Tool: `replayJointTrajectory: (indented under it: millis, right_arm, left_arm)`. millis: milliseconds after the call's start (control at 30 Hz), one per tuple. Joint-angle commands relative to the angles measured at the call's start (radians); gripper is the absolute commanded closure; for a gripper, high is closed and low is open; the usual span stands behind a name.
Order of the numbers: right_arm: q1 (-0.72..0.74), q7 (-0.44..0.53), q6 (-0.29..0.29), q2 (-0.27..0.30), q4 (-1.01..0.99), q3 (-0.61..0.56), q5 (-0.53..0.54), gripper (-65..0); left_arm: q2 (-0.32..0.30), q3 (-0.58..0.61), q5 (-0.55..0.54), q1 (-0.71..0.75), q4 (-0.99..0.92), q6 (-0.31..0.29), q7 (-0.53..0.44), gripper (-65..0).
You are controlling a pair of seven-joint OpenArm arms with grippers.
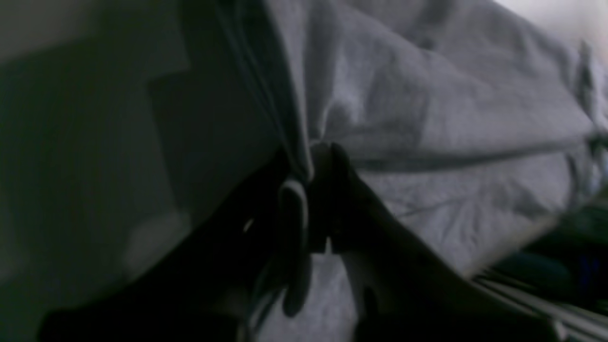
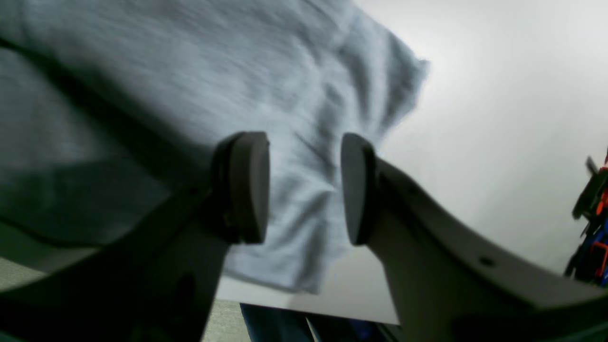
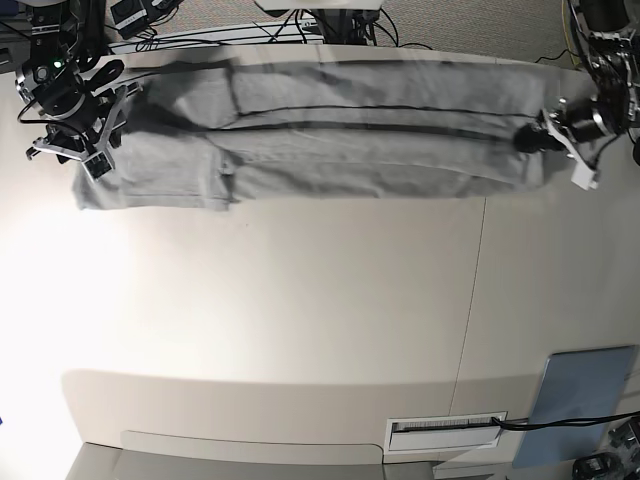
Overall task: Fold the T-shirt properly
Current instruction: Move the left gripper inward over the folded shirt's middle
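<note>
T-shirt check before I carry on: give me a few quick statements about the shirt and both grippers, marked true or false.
1. The T-shirt lies stretched in a long band across the far side of the table. True.
2. The left gripper is pinching shirt fabric. True.
3. The right gripper is shut on a sleeve. False: its jaws stand apart, with nothing between them.
4. The shirt is crumpled in a ball at the table's middle. False: it is spread out lengthwise.

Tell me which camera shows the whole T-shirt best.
The base view: the T-shirt lies stretched in a long band across the table's far edge. The left wrist view shows only bunched cloth at the left gripper; the right wrist view shows one blurred end.
</note>
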Motion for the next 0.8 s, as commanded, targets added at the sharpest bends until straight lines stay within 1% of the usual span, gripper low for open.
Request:
replayJointTrajectory:
  millis: [0,67,167,200,267,333,400,500,600,700,733,767]
  right_arm:
    - [0.001,0.018,-0.009,0.014,0.014,0.011,-0.001,-24.9]
    - [0.000,0.019,-0.009,0.014,0.014,0.011,0.002,-24.9]
    - [0.000,0.034,-0.009,0.014,0.014,0.011,0.003,-24.9]
    - [0.001,0.046,-0.009,0.014,0.014,0.011,0.003,-24.9]
    - [0.001,0.064,-0.009,0.014,0.014,0.010,0.017,-24.9]
    - [0.001,0.068,-0.009,0.014,0.014,0.010,0.036,-24.9]
    - [0.001,0.067,-0.009,0.014,0.014,0.010,0.044,-24.9]
    - [0.001,0.064,-0.009,0.014,0.014,0.010,0.043,-24.9]
    - [0.001,0.064,-0.009,0.014,0.014,0.010,0.043,-24.9]
    - [0.000,0.064,-0.010,0.014,0.014,0.010,0.043,-24.9]
    - [0.000,0.063,-0.010,0.014,0.014,0.010,0.043,-24.9]
    - [0.000,0.061,-0.010,0.014,0.014,0.010,0.043,-24.9]
  left_arm:
    - [-0.035,-0.042,0.011,-0.005,0.024,0.003,0.016,0.0]
    - [-0.038,-0.100,0.049,-0.008,0.065,0.007,0.053,0.0]
    - [-0.040,-0.141,0.055,-0.004,0.159,0.076,0.157,0.0]
    - [-0.040,-0.139,0.056,0.002,0.200,0.087,0.172,0.0]
    - [-0.022,-0.139,0.056,0.027,0.295,0.087,0.171,0.0]
    - [0.020,-0.139,0.056,0.066,0.404,0.086,0.158,0.0]
    - [0.083,-0.135,0.056,0.116,0.521,0.092,0.133,0.0]
    - [0.197,-0.114,0.064,0.197,0.700,0.148,0.072,0.0]
    - [0.296,-0.040,0.094,0.251,0.850,0.190,0.034,0.0]
    - [0.343,0.105,0.129,0.263,0.903,0.192,0.004,0.0]
    - [0.353,0.163,0.154,0.261,0.902,0.198,-0.007,0.0]
    - [0.362,0.222,0.188,0.260,0.902,0.222,-0.019,0.0]
